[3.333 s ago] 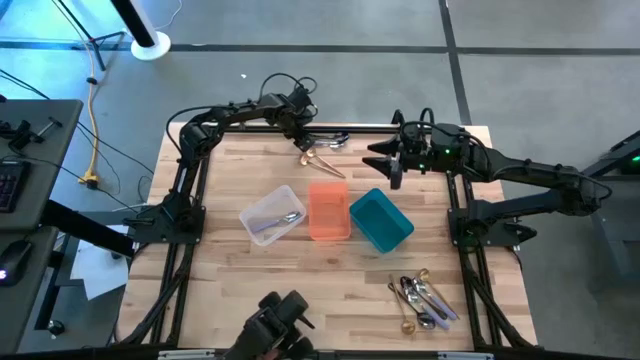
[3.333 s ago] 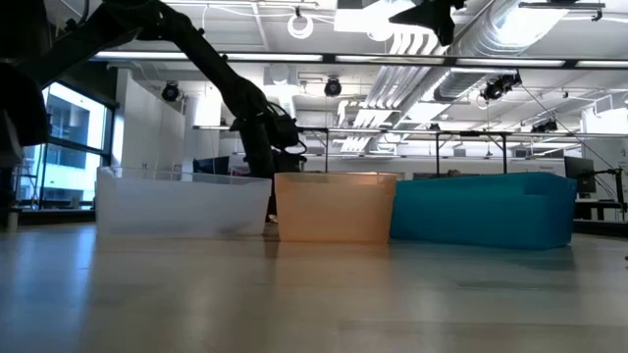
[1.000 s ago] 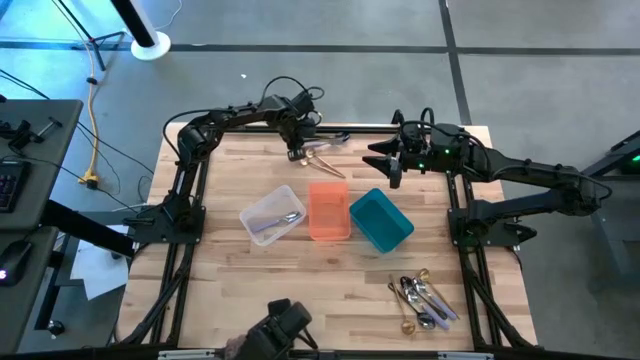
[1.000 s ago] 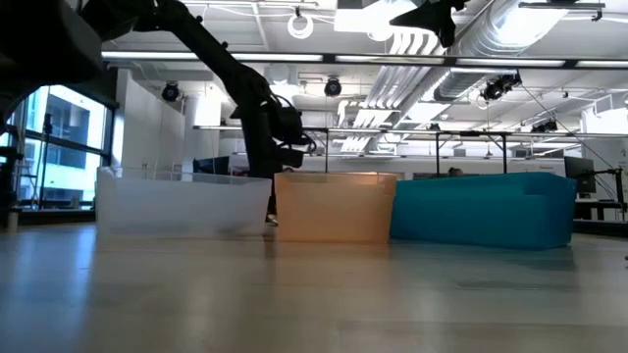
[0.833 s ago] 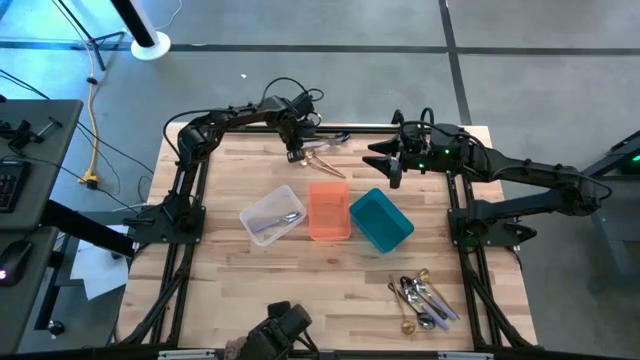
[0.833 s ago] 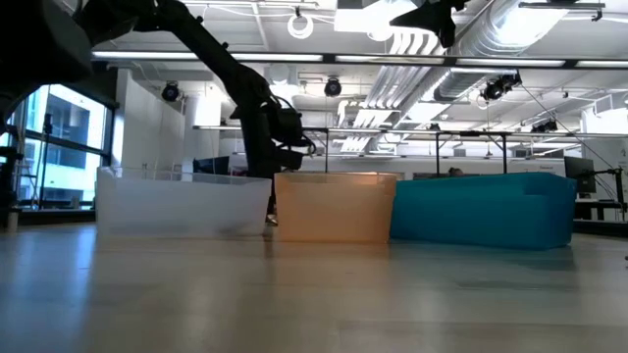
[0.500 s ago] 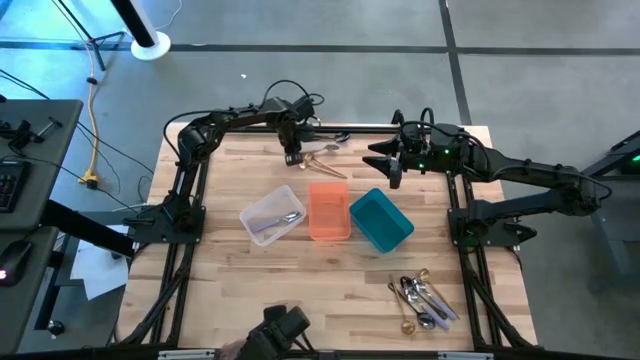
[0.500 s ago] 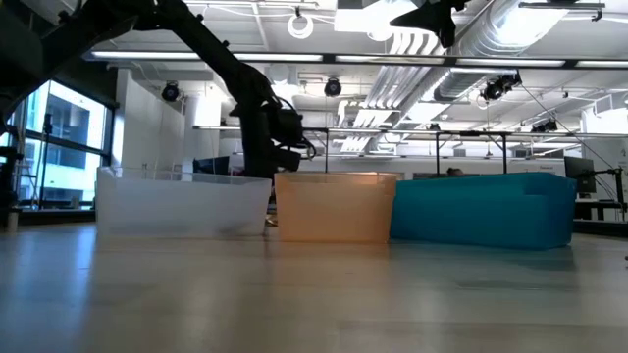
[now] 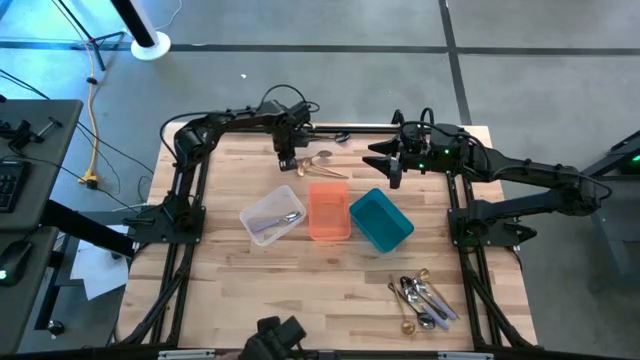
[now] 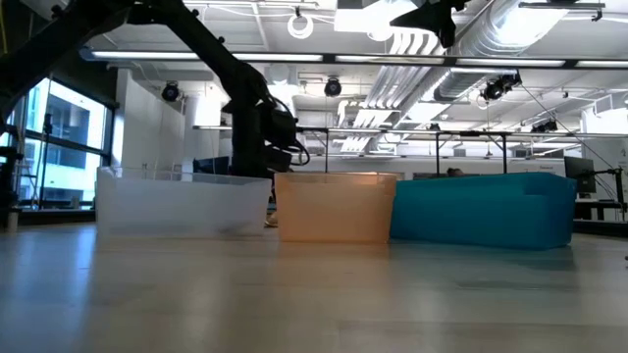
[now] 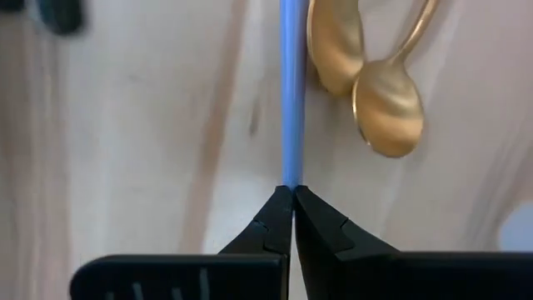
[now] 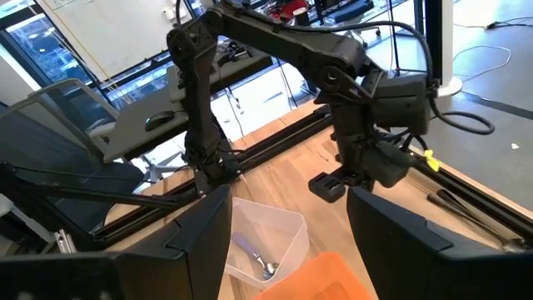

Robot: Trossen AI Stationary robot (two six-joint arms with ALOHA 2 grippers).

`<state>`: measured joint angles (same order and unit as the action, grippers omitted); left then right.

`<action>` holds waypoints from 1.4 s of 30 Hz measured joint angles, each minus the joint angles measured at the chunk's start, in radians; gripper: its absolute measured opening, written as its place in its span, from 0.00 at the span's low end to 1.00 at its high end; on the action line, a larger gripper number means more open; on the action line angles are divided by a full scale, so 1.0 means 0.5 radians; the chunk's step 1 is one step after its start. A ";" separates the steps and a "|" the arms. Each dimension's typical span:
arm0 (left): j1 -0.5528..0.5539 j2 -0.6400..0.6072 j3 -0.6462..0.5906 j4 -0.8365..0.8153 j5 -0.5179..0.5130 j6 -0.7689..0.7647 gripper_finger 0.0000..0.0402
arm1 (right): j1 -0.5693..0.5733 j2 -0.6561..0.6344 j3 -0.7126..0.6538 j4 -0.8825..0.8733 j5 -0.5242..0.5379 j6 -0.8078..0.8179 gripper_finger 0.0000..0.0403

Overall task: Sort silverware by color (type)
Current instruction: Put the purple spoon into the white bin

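Your left hand (image 11: 287, 190) has shifted off the far pile toward the clear bin (image 9: 271, 213), fingers pinching a blue-purple handle (image 11: 291, 92). Gold spoons (image 11: 366, 83) lie just beside; sorting continues, right hand (image 9: 385, 163) spread, waiting.

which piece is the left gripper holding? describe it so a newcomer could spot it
Start at the orange bin mid-table and go to the table's far edge behind it. The left gripper is shut there on a thin utensil handle that reflects blue. The two gold spoons beside it lie free on the wood.
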<state>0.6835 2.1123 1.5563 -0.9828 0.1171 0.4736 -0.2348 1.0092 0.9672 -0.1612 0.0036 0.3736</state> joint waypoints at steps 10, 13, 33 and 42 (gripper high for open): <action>-0.022 -0.288 -0.416 0.260 0.026 -0.092 0.00 | 0.000 0.000 -0.001 0.000 0.001 0.021 0.55; -0.021 -0.331 -0.518 0.347 0.036 -0.108 0.00 | 0.000 0.000 0.000 0.000 0.001 0.021 0.55; -0.023 -0.327 -0.572 0.453 -0.017 -0.053 0.00 | 0.000 0.000 0.000 0.000 0.002 0.021 0.55; -0.015 -0.398 -0.572 0.434 -0.132 -0.049 0.00 | 0.000 0.000 0.000 0.000 0.003 -0.011 0.55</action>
<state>0.6758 1.9135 1.2701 -0.7656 0.0513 0.4492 -0.2350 1.0092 0.9670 -0.1612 0.0050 0.3679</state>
